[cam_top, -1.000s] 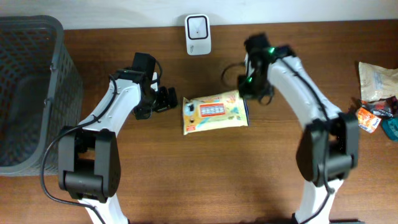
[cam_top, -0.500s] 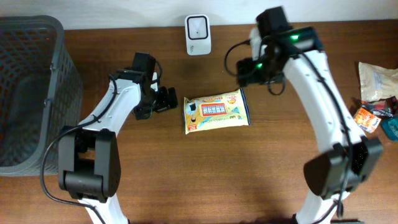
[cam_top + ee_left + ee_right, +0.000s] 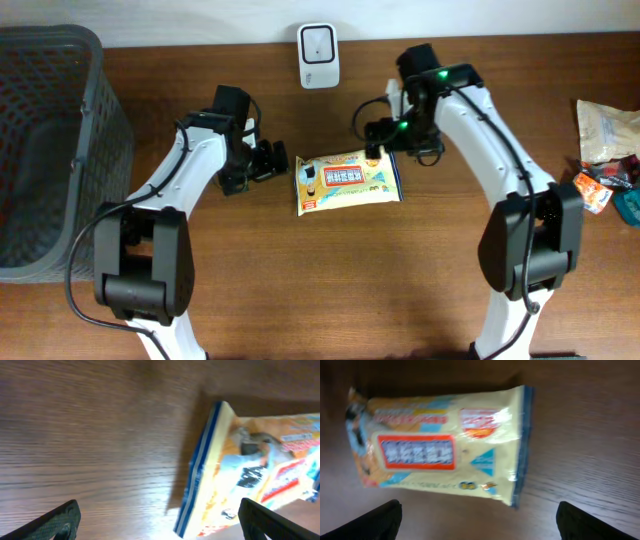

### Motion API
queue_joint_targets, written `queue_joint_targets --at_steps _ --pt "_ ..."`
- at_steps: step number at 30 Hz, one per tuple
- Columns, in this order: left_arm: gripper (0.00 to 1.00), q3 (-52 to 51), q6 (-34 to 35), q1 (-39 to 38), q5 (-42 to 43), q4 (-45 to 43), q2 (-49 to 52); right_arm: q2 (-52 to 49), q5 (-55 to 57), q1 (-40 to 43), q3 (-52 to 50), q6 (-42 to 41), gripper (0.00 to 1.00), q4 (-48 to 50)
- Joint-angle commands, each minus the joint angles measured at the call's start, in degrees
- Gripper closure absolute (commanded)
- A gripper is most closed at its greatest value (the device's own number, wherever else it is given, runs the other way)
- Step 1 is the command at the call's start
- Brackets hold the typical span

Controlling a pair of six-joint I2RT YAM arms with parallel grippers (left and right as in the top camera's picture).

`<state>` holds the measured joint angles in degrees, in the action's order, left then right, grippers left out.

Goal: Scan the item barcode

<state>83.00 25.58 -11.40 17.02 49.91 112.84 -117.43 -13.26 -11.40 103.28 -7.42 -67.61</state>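
The overhead view is evenly lit and sharp, with soft shadows beneath both arms on the wooden table (image 3: 300, 280). Both wrist views are dimmer and motion-blurred. Glare streaks the tabletop and the glossy film of the yellow packet (image 3: 445, 450).

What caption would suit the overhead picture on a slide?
Left gripper and right gripper, both open, flank a yellow packet on the wooden table.

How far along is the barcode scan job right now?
Done: nothing that shows; the yellow packet lies flat on the table, apart from the white scanner. In hand: nothing; the left claw and right claw are both open, one at each end of the packet. Remaining: grip the packet and present its barcode to the scanner.
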Motion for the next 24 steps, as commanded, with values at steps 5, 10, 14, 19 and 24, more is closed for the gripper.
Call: queue_joint_targets --at_steps 5,10,14,19,24 --pt "0.01 0.2 0.02 -7.87 5.33 -3.65 4.63 0.04 -0.28 11.72 1.29 -5.29 0.02 -2.12" --pt "0.01 0.2 -2.36 -8.7 10.8 -6.64 8.41 0.04 -0.33 14.49 1.22 -4.0 0.02 -3.98" --pt "0.02 0.17 -3.78 -8.59 17.92 -10.27 12.66 -0.07 -0.33 14.38 1.07 -2.23 0.01 -3.93" --pt "0.45 0.2 -3.74 -8.59 21.44 -13.29 13.97 -0.07 -0.74 14.38 0.5 -2.25 0.01 -3.5" --pt "1.0 0.2 -0.52 -8.59 15.06 -13.4 13.97 -0.09 -1.6 14.29 -2.6 -2.25 0.01 -1.38"
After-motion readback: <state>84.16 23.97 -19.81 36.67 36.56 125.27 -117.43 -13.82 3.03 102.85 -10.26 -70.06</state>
